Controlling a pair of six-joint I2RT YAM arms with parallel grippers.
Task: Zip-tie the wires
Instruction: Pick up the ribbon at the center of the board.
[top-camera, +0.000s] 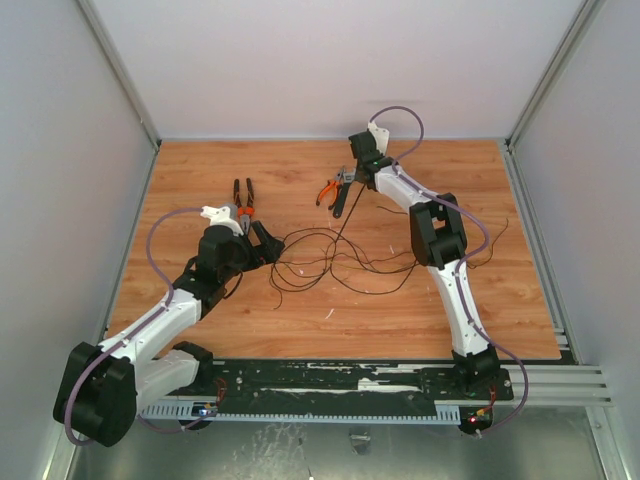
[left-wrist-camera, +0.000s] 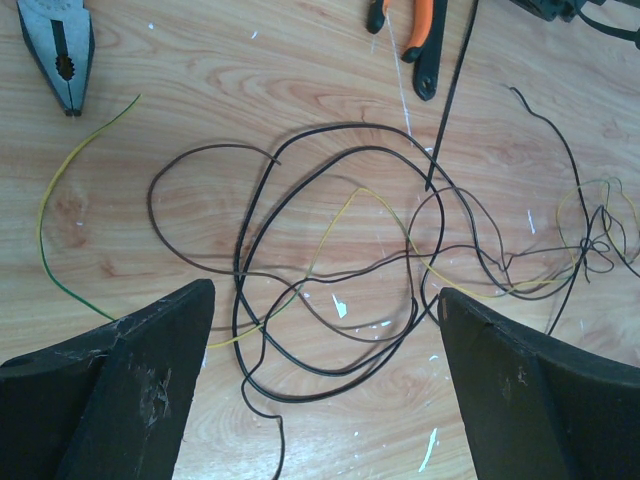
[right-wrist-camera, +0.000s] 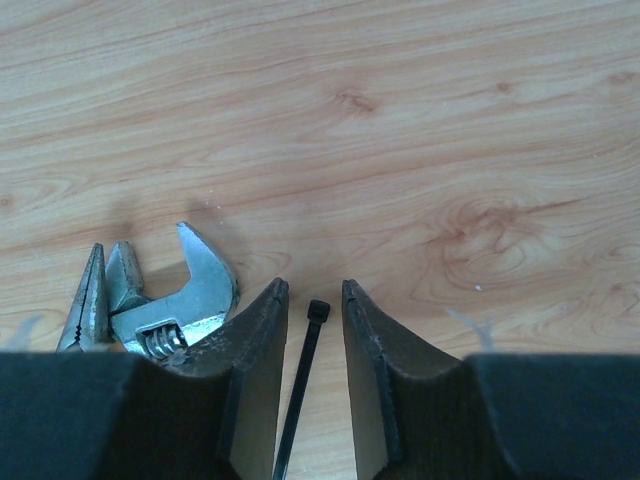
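Observation:
The wires (top-camera: 320, 262) lie in loose black-brown loops on the wooden table, between the two arms. My left gripper (top-camera: 265, 240) is open and empty, just left of the loops. In the left wrist view its gripper (left-wrist-camera: 322, 295) hangs above the wires (left-wrist-camera: 320, 374), with the jaws wide apart. The zip tie (top-camera: 336, 230) is a thin black strip running from the loops towards the right gripper (top-camera: 352, 178). In the right wrist view the gripper (right-wrist-camera: 315, 288) is narrowly open and straddles the zip tie (right-wrist-camera: 304, 370). The tie lies flat on the table with its head between the fingertips, touching neither.
An adjustable wrench (right-wrist-camera: 190, 300) and plier tips (right-wrist-camera: 95, 310) lie just left of the right gripper. Orange-handled pliers (top-camera: 328, 190) are beside it in the top view. Red-black pliers (top-camera: 243, 198) lie behind the left gripper. A loose yellow-green wire (left-wrist-camera: 45, 200) lies at left.

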